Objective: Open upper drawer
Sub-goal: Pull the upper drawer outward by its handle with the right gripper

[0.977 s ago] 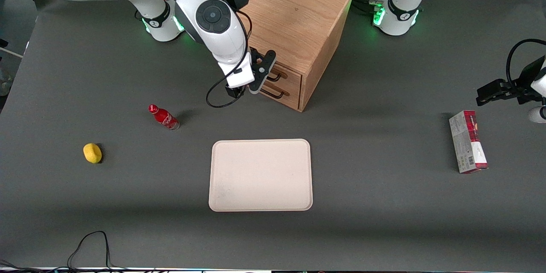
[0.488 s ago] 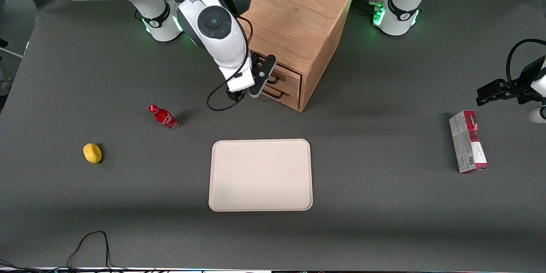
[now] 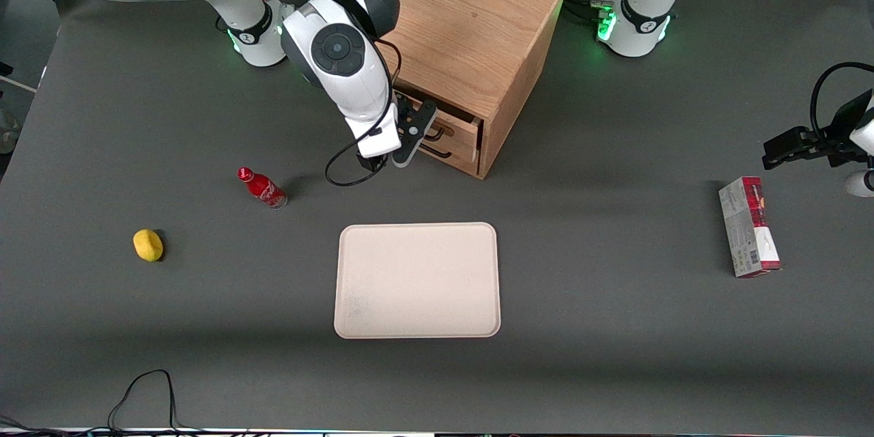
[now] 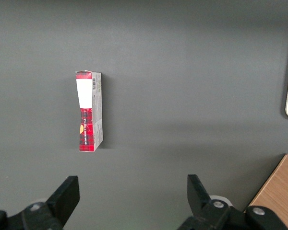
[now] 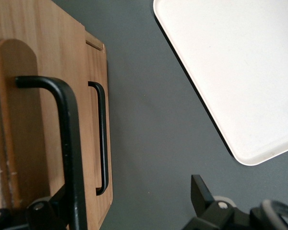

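The oak cabinet [image 3: 471, 27] stands at the back of the table, its two drawers facing the front camera. The upper drawer [image 3: 459, 124] stands out a little from the cabinet front, above the shut lower drawer [image 3: 456, 158]. My right gripper [image 3: 410, 140] is in front of the upper drawer, open, with the jaws wide apart. In the right wrist view the gripper [image 5: 127, 208] has one finger [image 5: 50, 213] hooked at the upper drawer's black bar handle [image 5: 69, 143]. The other finger [image 5: 201, 191] is out over the table. The lower drawer's handle [image 5: 102, 139] shows beside it.
A beige tray [image 3: 417, 280] lies nearer the front camera than the cabinet and shows in the right wrist view [image 5: 240, 62]. A red bottle [image 3: 262, 187] and a yellow object [image 3: 148, 245] lie toward the working arm's end. A red-and-white box [image 3: 749, 226] lies toward the parked arm's end.
My gripper has moved toward the front camera with a finger at the handle, and the upper drawer has slid out a little from the cabinet.
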### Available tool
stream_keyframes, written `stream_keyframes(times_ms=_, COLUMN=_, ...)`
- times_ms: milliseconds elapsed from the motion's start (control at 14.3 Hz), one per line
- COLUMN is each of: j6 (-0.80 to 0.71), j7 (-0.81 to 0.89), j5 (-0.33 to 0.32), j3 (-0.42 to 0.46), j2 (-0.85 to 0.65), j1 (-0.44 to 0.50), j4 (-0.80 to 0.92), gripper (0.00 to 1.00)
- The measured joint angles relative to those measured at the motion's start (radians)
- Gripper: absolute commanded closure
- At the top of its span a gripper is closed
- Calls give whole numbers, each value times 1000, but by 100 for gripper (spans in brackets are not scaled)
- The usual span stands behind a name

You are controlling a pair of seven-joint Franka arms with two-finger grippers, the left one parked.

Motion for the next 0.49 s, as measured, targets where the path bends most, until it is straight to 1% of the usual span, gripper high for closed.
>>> stream_keyframes(times_ms=488, j6=0, j7=-46, j5=0, j3=-1, j2=33, j1=-79, j4=63, gripper=0)
